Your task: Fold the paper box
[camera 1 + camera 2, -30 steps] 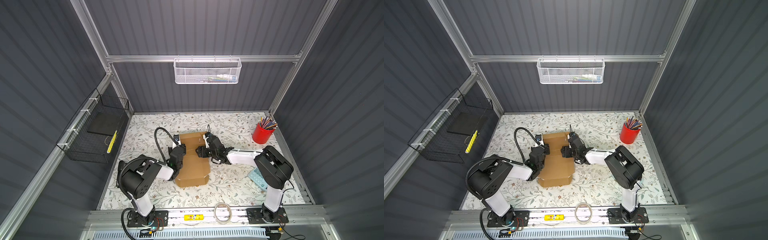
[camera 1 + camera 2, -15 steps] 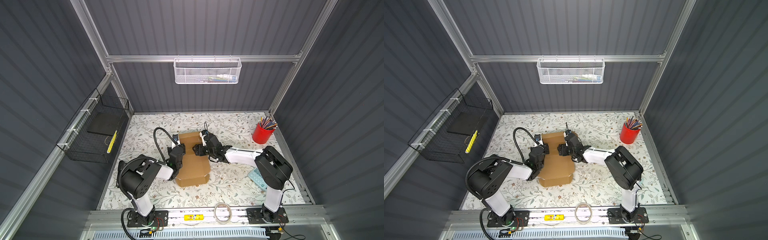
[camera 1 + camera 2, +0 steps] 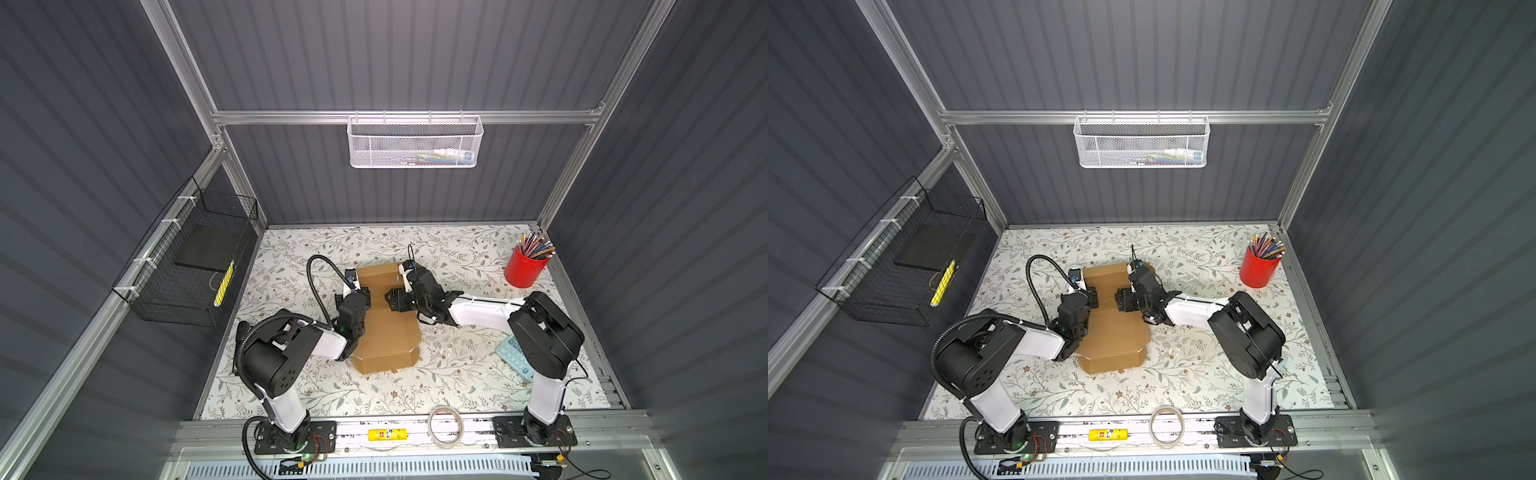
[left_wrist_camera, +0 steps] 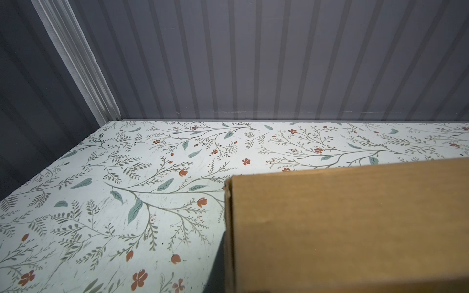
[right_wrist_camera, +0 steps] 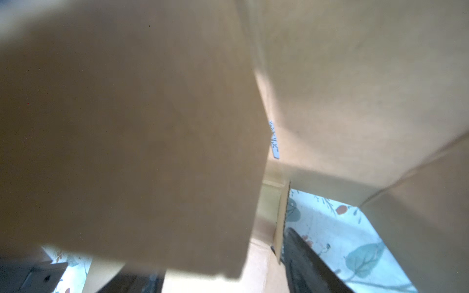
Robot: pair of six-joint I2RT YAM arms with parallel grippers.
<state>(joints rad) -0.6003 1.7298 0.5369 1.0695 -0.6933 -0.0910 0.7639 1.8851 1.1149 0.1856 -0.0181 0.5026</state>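
Observation:
The paper box [image 3: 386,332] [image 3: 1113,332] is plain brown cardboard lying mid-table, partly folded, with its side walls raised between my two grippers. My left gripper [image 3: 360,293] [image 3: 1090,296] sits at the box's left wall. Its jaws are hidden in the left wrist view, where the cardboard [image 4: 342,228] fills the spot they occupy, its edge lined up with them. My right gripper [image 3: 390,300] [image 3: 1120,300] reaches in over the box from the right. It stands open, with a dark finger [image 5: 304,261] on either side of a cardboard edge [image 5: 281,220]. A blurred flap [image 5: 127,126] covers most of that view.
A red cup of pencils [image 3: 524,270] stands at the back right. A teal calculator [image 3: 515,357] lies under the right arm. A tape roll [image 3: 445,420] rests on the front rail. A black wire basket [image 3: 191,266] hangs on the left wall and a white mesh basket [image 3: 414,141] on the back wall.
My right gripper has moved leftward over the box, its jaws just as wide. The left arm and the box's near half have stayed put.

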